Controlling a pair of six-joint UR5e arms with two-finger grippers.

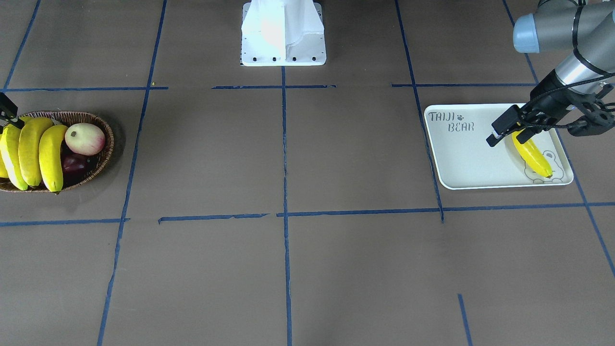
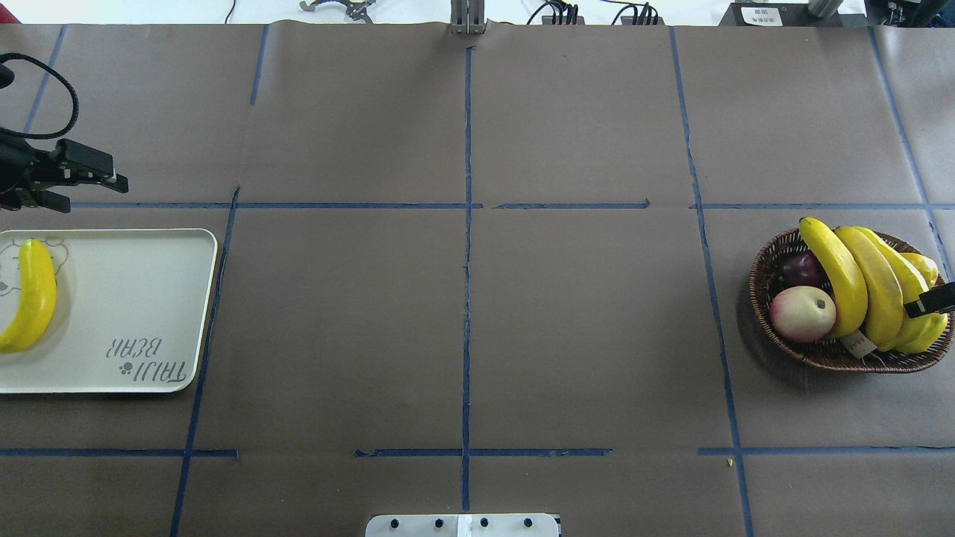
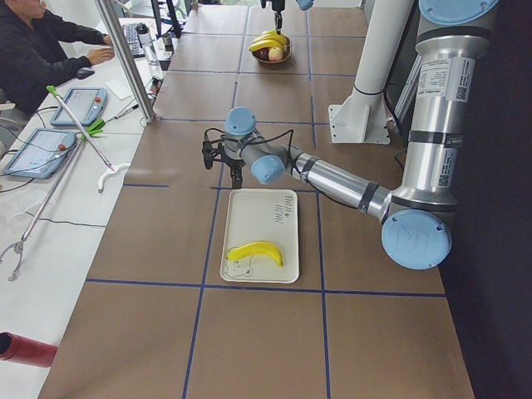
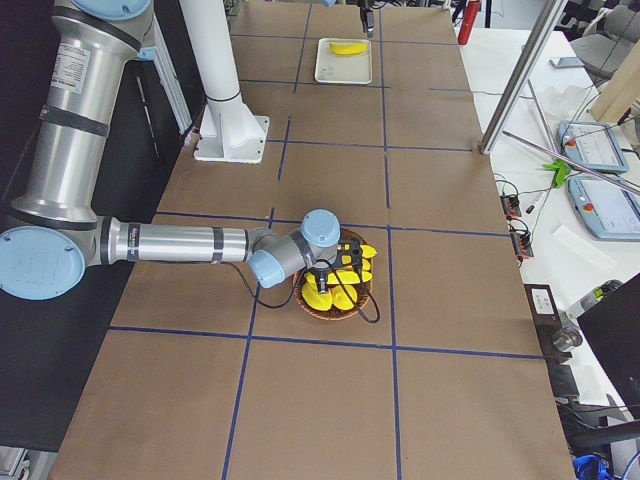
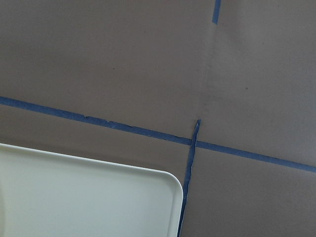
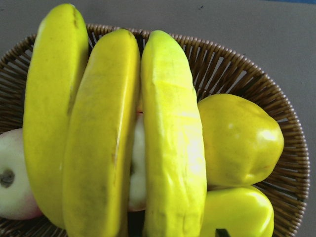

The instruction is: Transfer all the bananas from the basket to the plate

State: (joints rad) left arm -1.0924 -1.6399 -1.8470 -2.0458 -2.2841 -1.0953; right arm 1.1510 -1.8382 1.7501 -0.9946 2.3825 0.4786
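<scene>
One banana [image 2: 28,295] on plate [image 2: 149,373], three in basket [image 2: 768,328].
I'd centre right gripper [image 2: 932,300] over nearest banana [image 6: 170,143]; its opening unclear; left gripper [image 2: 112,179] empty, open.

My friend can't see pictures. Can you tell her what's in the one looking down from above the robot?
One banana lies on the off-white plate at the left edge, with the left gripper hovering just beyond it. Far right, a wicker basket holds three more bananas, a pink-and-cream fruit and a dark red one, with the right gripper poking in.
</scene>
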